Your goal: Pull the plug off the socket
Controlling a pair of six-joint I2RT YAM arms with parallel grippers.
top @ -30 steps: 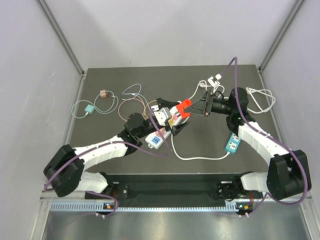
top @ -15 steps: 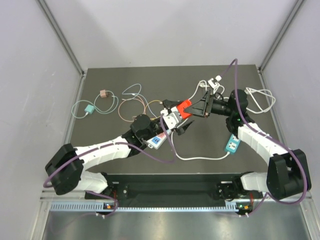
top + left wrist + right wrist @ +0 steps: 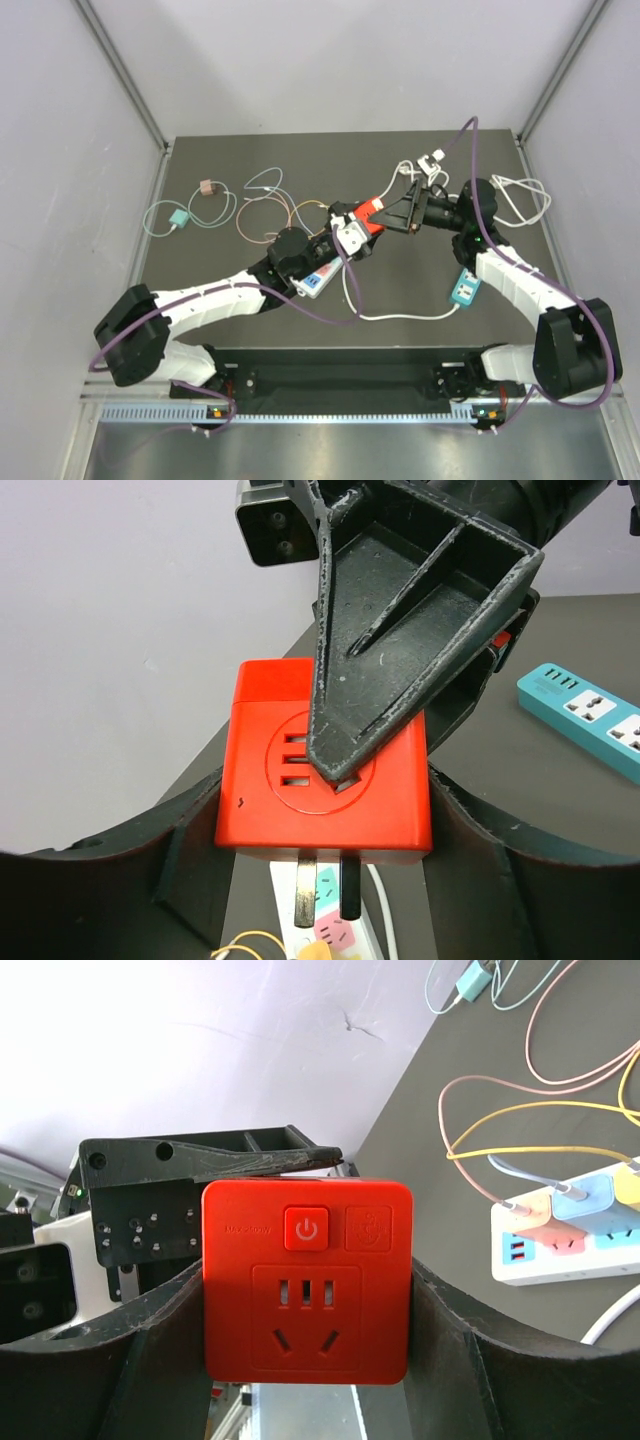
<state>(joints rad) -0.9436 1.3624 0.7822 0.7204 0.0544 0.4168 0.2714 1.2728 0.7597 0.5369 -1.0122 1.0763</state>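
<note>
Left tool opposite right tool (close)

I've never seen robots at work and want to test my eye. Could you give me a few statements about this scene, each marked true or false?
1. The red cube sits between the fingers of the right pincer. True.
2. The left pincer is far from the cube. False: its fingers flank the cube on both sides.
3. The cube's power button is blue. False: it is red.
4. A teal power strip lies on the table beside the right arm. True.
5. The cube has metal prongs sticking out of one face. True.
</note>
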